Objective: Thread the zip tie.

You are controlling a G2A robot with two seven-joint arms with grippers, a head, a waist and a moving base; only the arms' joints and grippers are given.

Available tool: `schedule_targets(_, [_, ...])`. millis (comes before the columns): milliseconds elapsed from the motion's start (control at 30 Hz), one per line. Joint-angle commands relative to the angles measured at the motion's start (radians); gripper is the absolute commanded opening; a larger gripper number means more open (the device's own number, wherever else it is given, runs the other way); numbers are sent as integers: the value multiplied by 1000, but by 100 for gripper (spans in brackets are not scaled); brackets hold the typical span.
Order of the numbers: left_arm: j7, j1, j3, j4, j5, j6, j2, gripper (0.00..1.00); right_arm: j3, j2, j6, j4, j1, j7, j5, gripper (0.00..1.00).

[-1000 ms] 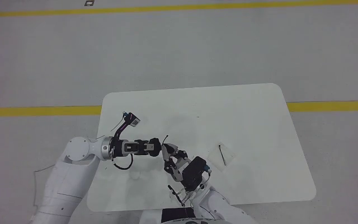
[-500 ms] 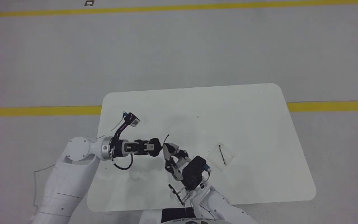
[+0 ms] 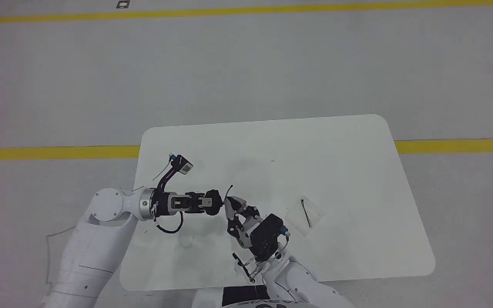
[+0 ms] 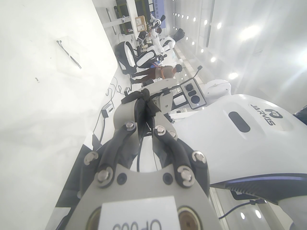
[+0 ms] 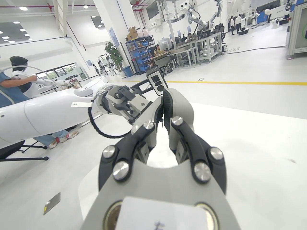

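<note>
A thin black zip tie [image 3: 228,190] is held over the near-left part of the white table [image 3: 347,154], with one end sticking up. My left gripper [image 3: 219,203] comes in from the left and is shut on it. My right gripper [image 3: 233,209] meets it tip to tip from the near side, also shut on the tie. In the left wrist view the black pads [image 4: 138,107] pinch the zip tie [image 4: 139,144], whose strap runs back between the fingers. The right wrist view shows my right gripper [image 5: 163,104] closed on the zip tie [image 5: 162,123].
A clear bag [image 3: 306,213] with a spare black tie lies flat on the table to the right of the grippers, also seen as the clear bag [image 4: 69,54] in the left wrist view. The table's far half is bare white surface.
The right arm's wrist has shifted very slightly; both grippers stay pressed together on the tie at the same spot.
</note>
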Motion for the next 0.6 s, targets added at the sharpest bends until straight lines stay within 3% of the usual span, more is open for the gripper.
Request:
schedule_targets(0, [0,0,0,0,0,0,0,0,0,0,0,1,0,3,-2,0])
schedule_targets(167, [0,0,0,0,0,0,0,0,0,-1,0,2,1,6,-3,0])
schedule_targets(200, [0,0,0,0,0,0,0,0,0,-1,1,2,1,6,-4,5])
schedule_targets(233, [0,0,0,0,0,0,0,0,0,-1,1,2,1,6,-4,17])
schedule_targets(267, [0,0,0,0,0,0,0,0,0,-1,3,1,0,5,-5,44])
schedule_targets(300, [0,0,0,0,0,0,0,0,0,-1,6,1,0,3,-6,55])
schedule_targets(367, [0,0,0,0,0,0,0,0,1,-2,8,0,-1,1,-6,92])
schedule_targets(400, [0,0,0,0,0,0,0,0,1,-2,9,-1,-1,-2,-6,100])
schedule_targets(567, [0,0,0,0,0,0,0,0,4,-2,11,-4,-4,-12,-6,100])
